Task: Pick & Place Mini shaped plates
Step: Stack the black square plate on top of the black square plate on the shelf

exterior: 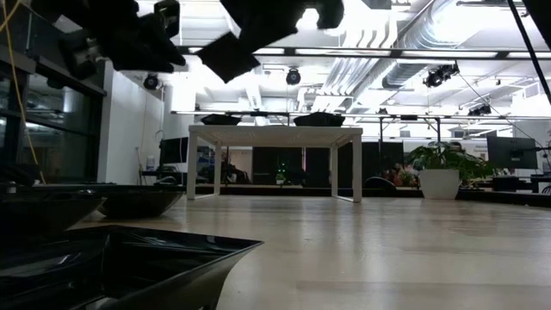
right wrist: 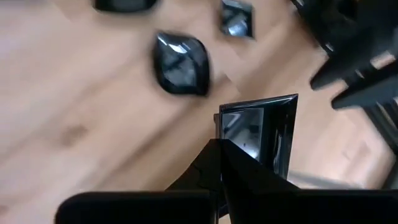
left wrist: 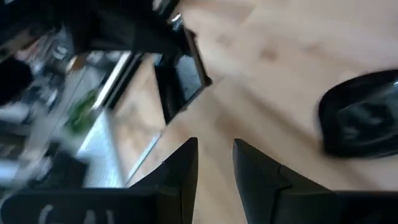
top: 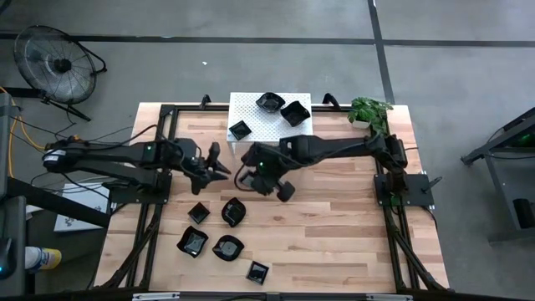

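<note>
- Right gripper [right wrist: 219, 146]: we record it over the middle of the table, fingers pinched shut on the rim of a square black plate [right wrist: 260, 132]. The plate hangs edge-on from the fingertips, clear of the wood, which we judge suits carrying a thin-walled dish by one side.
- Left gripper [left wrist: 214, 163]: partly open with nothing between the fingers, lifted just left of the right gripper, its tips pointing toward the carried plate. We judge it is waiting, or lined up for a handover.
- White perforated stand [top: 251, 111]: at the far edge of the table, bearing three black plates [top: 282, 109], two toward its right side and one at its near left corner. Bare stand surface remains between them.
- Loose plates on the wood [top: 219, 232]: five lie in the near-left part of the table, a mix of square and wavy-edged, set apart from one another so each rim can be reached.
- Potted plant [top: 368, 110]: at the far right corner, well apart from the work.
- Open room: the near right half of the table [top: 334, 234] is bare wood. The two grippers are close together, so we judge the tight spot is between them, not at the table edges.
</note>
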Controlling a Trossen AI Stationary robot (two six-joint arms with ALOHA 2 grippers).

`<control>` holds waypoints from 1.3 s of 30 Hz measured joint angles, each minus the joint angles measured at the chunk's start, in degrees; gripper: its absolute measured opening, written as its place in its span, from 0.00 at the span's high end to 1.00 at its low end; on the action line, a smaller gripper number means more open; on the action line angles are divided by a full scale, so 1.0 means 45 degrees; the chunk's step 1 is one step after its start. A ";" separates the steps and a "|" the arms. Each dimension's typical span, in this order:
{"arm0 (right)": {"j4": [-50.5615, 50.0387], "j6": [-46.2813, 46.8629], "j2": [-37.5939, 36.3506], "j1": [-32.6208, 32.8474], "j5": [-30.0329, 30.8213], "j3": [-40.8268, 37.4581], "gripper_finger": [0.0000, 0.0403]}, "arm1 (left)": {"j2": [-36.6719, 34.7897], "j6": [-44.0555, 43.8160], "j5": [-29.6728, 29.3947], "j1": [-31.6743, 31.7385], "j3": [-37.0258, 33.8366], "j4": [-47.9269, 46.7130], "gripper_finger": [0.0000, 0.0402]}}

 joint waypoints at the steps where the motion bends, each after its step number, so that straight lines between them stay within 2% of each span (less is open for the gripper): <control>1: 0.0005 0.0046 0.0000 0.0075 -0.0271 0.0000 1.00 | 0.0085 0.0079 0.0548 0.0000 0.0000 -0.0019 0.76; 3: 0.0011 0.0197 0.0000 0.0226 -0.0829 0.0000 1.00 | 0.0289 0.0185 0.1325 -0.0004 0.0000 -0.0007 0.76; 6: 0.0010 0.0238 0.0000 0.0449 -0.1649 0.0000 1.00 | 0.0512 0.0189 0.1785 -0.0002 0.0000 0.0035 0.76; 9: 0.0264 0.0251 0.0000 0.0609 -0.1815 0.0000 1.00 | 0.0723 0.0376 0.2357 -0.0001 -0.0001 0.0102 0.76; 13: 0.0740 0.0435 0.0032 0.0637 -0.2639 0.0000 1.00 | 0.0991 0.0389 0.3445 -0.0098 -0.0004 0.1090 0.76; 15: 0.1064 0.0520 0.0165 0.0634 -0.2946 0.0010 1.00 | 0.1148 0.0510 0.3497 -0.0274 0.0000 0.1632 0.76; 20: 0.1106 0.0515 0.0369 0.0740 -0.2816 0.0000 1.00 | 0.1310 0.0807 0.3544 -0.0602 -0.0010 0.1465 0.76; 28: 0.1598 0.0491 0.0350 0.0740 -0.3029 0.0000 1.00 | 0.1329 0.0811 0.3728 -0.0602 -0.0010 0.1566 0.76; 39: 0.2001 0.0223 0.0408 0.0735 -0.3364 0.0000 1.00 | 0.2141 0.0807 0.4407 -0.0602 -0.0010 0.2341 0.76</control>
